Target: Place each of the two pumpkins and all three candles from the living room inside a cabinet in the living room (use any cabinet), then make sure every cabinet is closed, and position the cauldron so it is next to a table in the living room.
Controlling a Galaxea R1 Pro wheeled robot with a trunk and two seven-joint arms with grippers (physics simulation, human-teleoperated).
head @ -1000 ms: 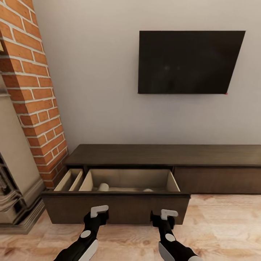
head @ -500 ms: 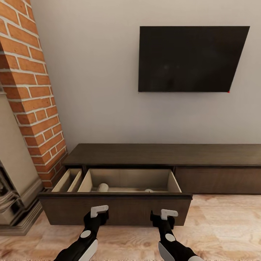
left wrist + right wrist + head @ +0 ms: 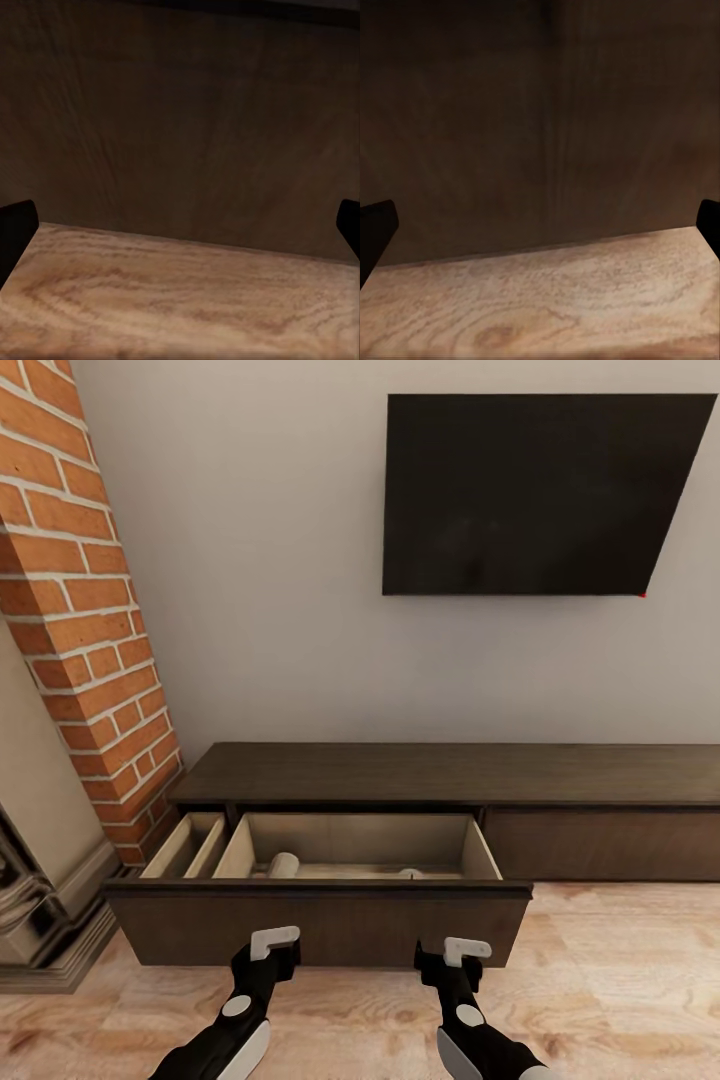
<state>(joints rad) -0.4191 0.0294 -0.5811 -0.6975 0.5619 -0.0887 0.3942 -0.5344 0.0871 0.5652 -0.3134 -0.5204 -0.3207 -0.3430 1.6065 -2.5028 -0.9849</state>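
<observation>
The cabinet (image 3: 450, 775) runs long along the wall under the TV (image 3: 530, 495), with its drawer (image 3: 320, 925) pulled out toward the robot. Inside the drawer lies a pale candle (image 3: 283, 864) on its side, and a second pale item (image 3: 409, 873), too hidden to name. The left gripper (image 3: 268, 950) and right gripper (image 3: 452, 958) hang just before the drawer front, jaws spread wide and empty, with floor (image 3: 180, 300) beneath.

It was a home living room: a wall-mounted television (image 3: 530, 495) at one o'clock, brick chimney breast (image 3: 80, 610) at ten, low cabinet (image 3: 450, 775) beneath.
</observation>
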